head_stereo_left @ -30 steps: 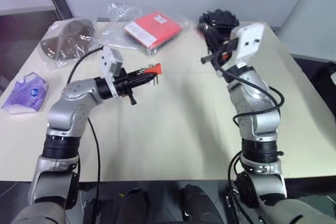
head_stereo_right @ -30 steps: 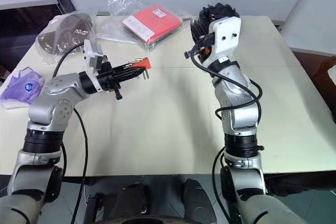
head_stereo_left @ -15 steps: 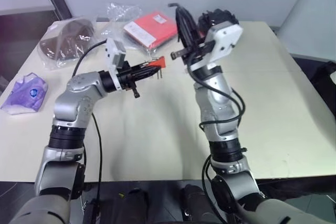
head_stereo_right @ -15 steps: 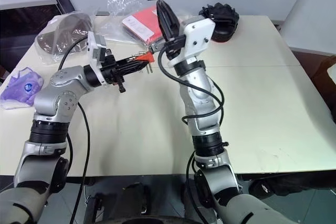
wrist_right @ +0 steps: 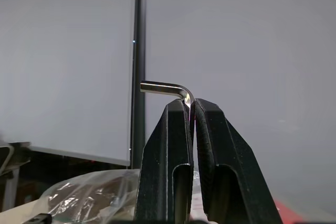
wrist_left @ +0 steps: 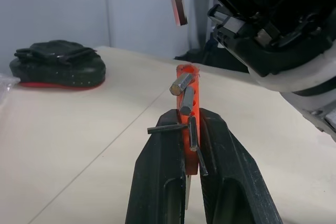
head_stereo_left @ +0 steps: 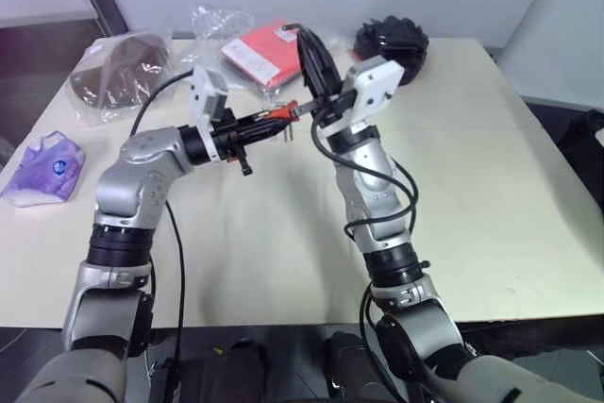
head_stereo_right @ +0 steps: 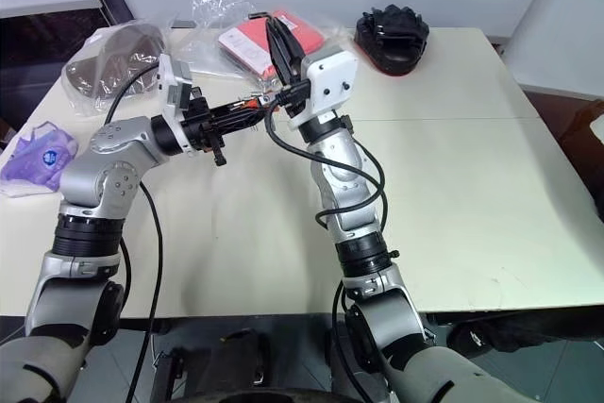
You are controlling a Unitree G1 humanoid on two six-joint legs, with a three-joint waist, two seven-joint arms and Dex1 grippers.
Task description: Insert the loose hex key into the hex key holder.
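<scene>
So it's a cream table (head_stereo_left: 283, 261) against a pale wall, dark floor at the frame's left edge. Along the top: red packet in clear plastic (head_stereo_left: 274, 52), black glove (head_stereo_left: 392, 40), bagged dark visor (head_stereo_left: 123, 68), purple mask (head_stereo_left: 42, 169) at far left. Centre frame, left gripper (wrist_left: 191, 129) is clamped on the hex key holder (wrist_left: 188, 106), and right gripper (wrist_right: 190, 107) pinches the loose hex key (wrist_right: 165, 87) just above it.
</scene>
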